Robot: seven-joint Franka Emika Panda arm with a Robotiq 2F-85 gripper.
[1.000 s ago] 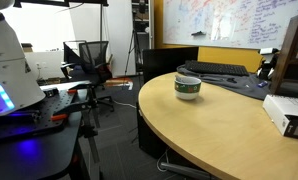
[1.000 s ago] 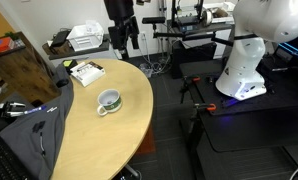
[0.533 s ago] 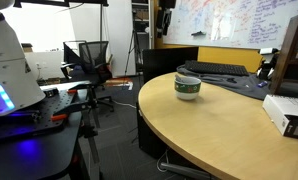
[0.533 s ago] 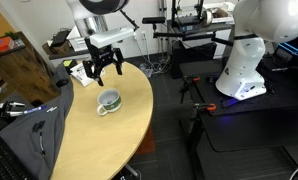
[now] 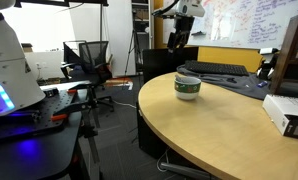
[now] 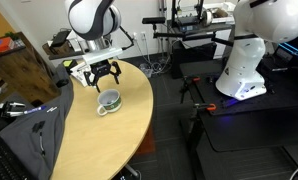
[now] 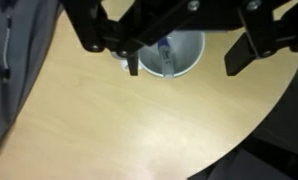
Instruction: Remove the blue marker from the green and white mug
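The green and white mug stands on the round wooden table; it also shows in an exterior view and from above in the wrist view. The blue marker leans inside the mug, seen in the wrist view. My gripper hangs above the mug, a little to its far side, with jaws spread wide and empty. In the wrist view the gripper straddles the mug from above. It also shows in an exterior view.
A white box lies near the table edge, a keyboard behind the mug. A dark cloth and a wooden shelf are on the table's far side. Booklet lies away from the gripper.
The arm has come down from high above toward the mug and now hovers well above it. The mug has not moved.
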